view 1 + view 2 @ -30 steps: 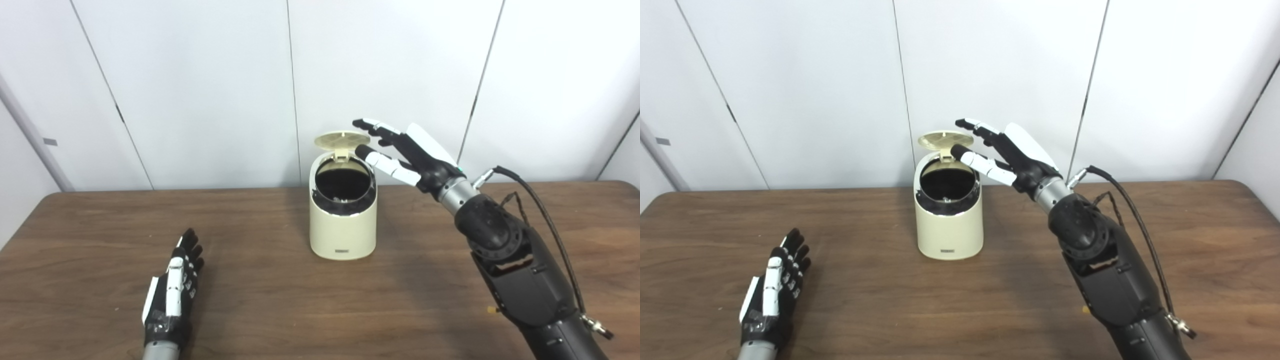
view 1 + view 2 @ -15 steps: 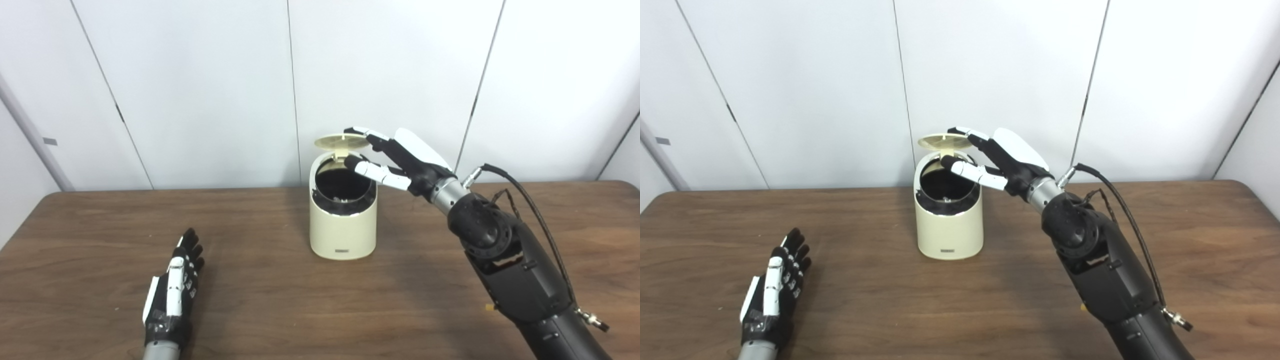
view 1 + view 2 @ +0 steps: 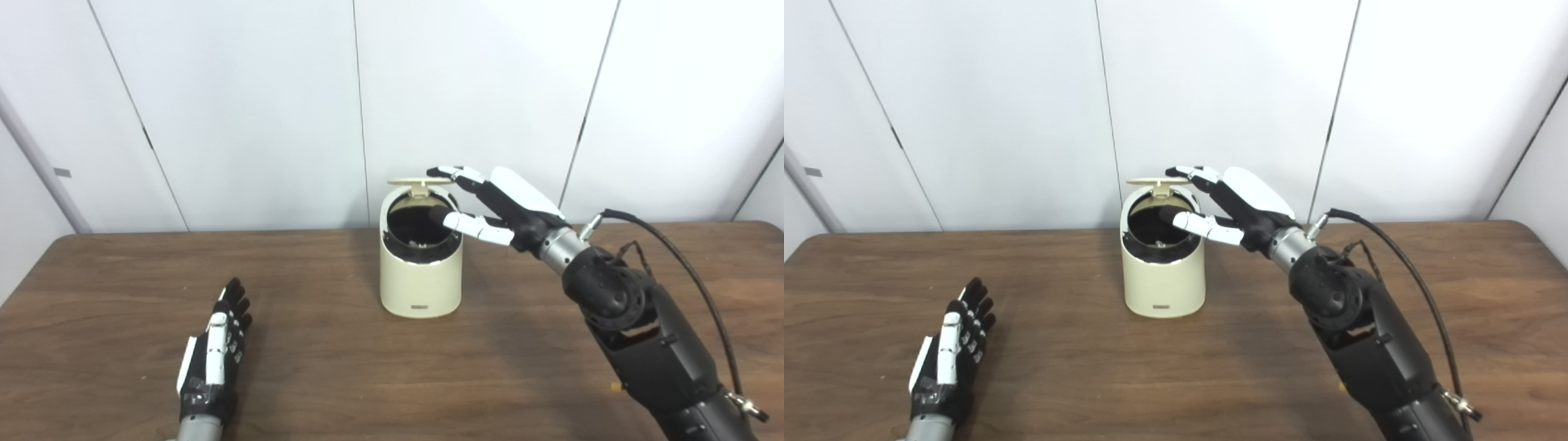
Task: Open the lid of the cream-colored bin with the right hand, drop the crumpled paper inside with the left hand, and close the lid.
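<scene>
At the table's (image 3: 343,373) centre, the cream-colored bin (image 3: 420,278) stands with its lid (image 3: 419,181) half raised. The right hand (image 3: 490,205), fingers spread, touches the lid from three o'clock. The left hand (image 3: 211,361) is held above the table, holding nothing, at eight o'clock.

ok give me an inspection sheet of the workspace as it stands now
surface: brown wooden table, bare apart from the bin
bin: cream bin upright mid-table, mouth uncovered, inside dark
lid: lid hinged up at the back, near level
paper: nothing seen on the table or in either hand
clutter: nothing seen
left hand: left hand raised above the table, open, holding nothing
right hand: right hand open, fingers at the lid's edge, thumb over the mouth
cables: black cable along the right arm
surroundings: white wall panels
</scene>
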### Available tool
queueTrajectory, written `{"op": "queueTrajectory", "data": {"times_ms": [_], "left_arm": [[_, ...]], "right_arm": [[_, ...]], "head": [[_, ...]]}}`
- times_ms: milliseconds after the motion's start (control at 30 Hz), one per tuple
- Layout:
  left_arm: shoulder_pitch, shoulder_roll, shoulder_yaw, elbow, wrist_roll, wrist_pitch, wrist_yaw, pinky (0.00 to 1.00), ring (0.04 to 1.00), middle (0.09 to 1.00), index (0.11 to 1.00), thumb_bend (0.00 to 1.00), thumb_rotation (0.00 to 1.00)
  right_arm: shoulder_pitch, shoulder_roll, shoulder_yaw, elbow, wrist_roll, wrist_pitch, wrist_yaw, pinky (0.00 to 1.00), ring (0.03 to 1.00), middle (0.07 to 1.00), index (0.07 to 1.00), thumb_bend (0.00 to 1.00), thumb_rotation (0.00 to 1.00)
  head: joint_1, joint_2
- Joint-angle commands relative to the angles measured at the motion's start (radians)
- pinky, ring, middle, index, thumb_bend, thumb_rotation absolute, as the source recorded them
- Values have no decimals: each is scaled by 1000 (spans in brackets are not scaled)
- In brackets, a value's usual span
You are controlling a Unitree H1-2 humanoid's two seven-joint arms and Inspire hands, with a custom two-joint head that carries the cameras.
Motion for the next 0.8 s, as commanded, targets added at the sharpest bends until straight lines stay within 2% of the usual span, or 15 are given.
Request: {"op": "queueTrajectory", "data": {"times_ms": [0, 200, 500, 767], "left_arm": [[6, -16, -16, 38, 7, 3, 0, 1000, 995, 992, 1000, 354, 1000], [4, -12, -18, 46, 6, -4, -8, 1000, 999, 999, 1000, 356, 1000], [3, -15, -20, 42, 15, 4, 2, 1000, 1000, 997, 1000, 350, 1000], [3, -20, -20, 41, 11, 7, 4, 1000, 1000, 1000, 1000, 345, 1000]], "right_arm": [[-19, -16, -1, -35, -3, -40, -1, 897, 987, 931, 901, 549, 1000], [0, -25, 10, -56, -20, -63, 3, 895, 995, 941, 904, 557, 993], [20, -32, 36, -103, -77, -43, 33, 935, 1000, 957, 909, 538, 980], [35, -35, 47, -112, -107, -65, 47, 941, 1000, 953, 899, 543, 997]], "head": [[-1, 0], [1, 4], [3, 8], [6, 14]]}}
